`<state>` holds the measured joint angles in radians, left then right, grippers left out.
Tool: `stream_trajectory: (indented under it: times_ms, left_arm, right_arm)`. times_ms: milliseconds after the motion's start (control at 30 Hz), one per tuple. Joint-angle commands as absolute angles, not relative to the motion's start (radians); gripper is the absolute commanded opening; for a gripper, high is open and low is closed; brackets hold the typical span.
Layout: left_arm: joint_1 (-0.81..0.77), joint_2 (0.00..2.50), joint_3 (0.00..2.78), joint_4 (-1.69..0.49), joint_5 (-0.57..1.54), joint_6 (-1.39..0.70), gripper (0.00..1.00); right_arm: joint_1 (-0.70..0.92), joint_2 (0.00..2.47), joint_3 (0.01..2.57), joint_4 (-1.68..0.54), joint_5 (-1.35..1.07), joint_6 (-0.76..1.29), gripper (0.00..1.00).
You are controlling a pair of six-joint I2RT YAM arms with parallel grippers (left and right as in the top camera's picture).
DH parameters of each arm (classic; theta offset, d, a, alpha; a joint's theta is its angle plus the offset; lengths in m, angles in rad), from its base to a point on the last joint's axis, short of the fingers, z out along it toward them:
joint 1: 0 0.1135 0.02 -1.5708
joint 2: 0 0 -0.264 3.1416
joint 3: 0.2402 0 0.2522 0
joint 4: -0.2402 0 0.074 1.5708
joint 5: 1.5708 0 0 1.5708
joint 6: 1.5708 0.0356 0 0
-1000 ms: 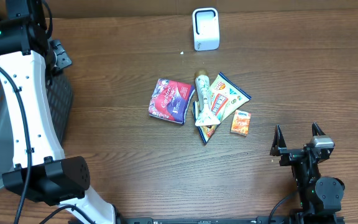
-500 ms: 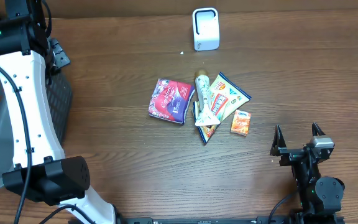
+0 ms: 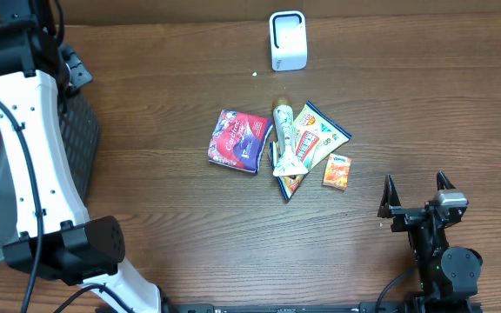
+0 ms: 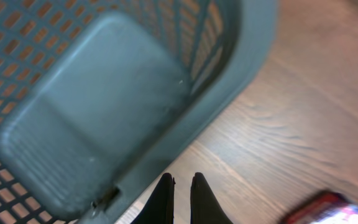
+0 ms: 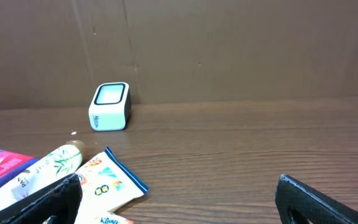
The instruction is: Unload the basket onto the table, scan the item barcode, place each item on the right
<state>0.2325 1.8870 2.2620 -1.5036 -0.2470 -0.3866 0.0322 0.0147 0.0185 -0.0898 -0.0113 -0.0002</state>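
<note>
The white barcode scanner (image 3: 287, 40) stands at the table's far edge; the right wrist view shows it too (image 5: 110, 107). Mid-table lies a pile of items: a red and blue packet (image 3: 239, 140), a pale tube (image 3: 285, 139), a yellow and white packet (image 3: 317, 135) and a small orange packet (image 3: 337, 171). My left gripper (image 4: 182, 186) hangs shut and empty over the rim of a grey basket (image 4: 104, 93), far left of the pile. My right gripper (image 3: 416, 193) rests open near the front right, with nothing between its fingers (image 5: 325, 199).
The mesh basket (image 3: 78, 148) sits at the table's left side beside the white left arm (image 3: 37, 156). A brown wall rises behind the scanner. Bare wood lies between the pile and the right gripper.
The left arm's upper end has shifted slightly toward the far left corner. The right arm and the items have not moved.
</note>
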Motion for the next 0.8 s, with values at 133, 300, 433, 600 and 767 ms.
stream_trajectory:
  times_ms: [133, 300, 433, 600, 767]
  left_arm:
    - [0.242, 1.875, 2.531, -1.63, -0.153, -0.396, 0.04]
    - [0.242, 1.865, 2.547, -1.69, -0.154, -0.31, 0.04]
    - [0.242, 1.866, 2.44, -1.69, -0.156, -0.307, 0.04]
    - [0.242, 1.87, 2.254, -1.69, -0.174, -0.314, 0.04]
    - [0.243, 1.87, 2.195, -1.69, -0.26, -0.323, 0.04]
  right_arm:
    - [0.027, 0.003, 0.008, -0.084, -0.012, -0.005, 1.0]
    - [0.027, 0.003, 0.008, -0.084, -0.012, -0.004, 1.0]
    - [0.027, 0.003, 0.008, -0.084, -0.012, -0.004, 1.0]
    - [0.027, 0.003, 0.008, -0.084, -0.012, -0.004, 1.0]
    - [0.027, 0.003, 0.008, -0.084, -0.012, -0.004, 1.0]
